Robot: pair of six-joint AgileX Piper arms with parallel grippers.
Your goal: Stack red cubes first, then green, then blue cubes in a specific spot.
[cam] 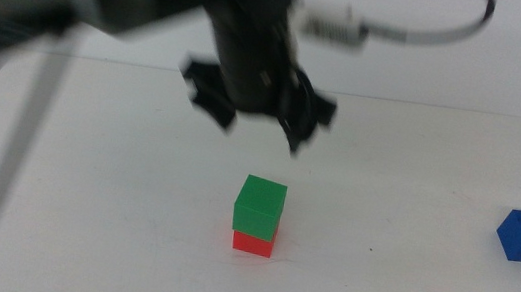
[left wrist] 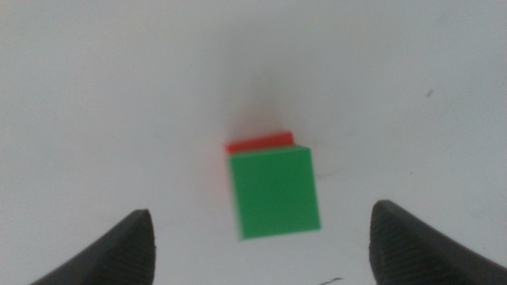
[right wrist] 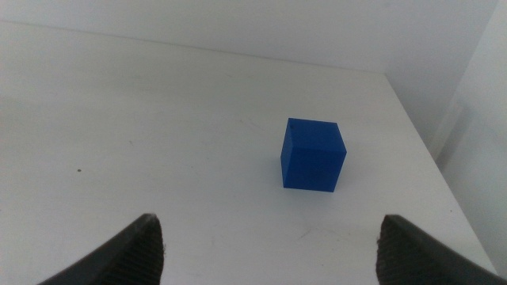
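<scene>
Middle view: green (cam: 260,203) seen stacked on red (cam: 253,243); left gripper (cam: 256,115) spread above, empty. Right gripper (right wrist: 269,245) spread, facing blue (right wrist: 314,154) far right. Blue judged light, rigid, smooth; opposite flat faces best gripped.

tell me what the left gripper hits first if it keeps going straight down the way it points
Probably the green cube, which sits on the red cube between the open jaws of the left gripper. How far above it hangs is unclear.
</scene>
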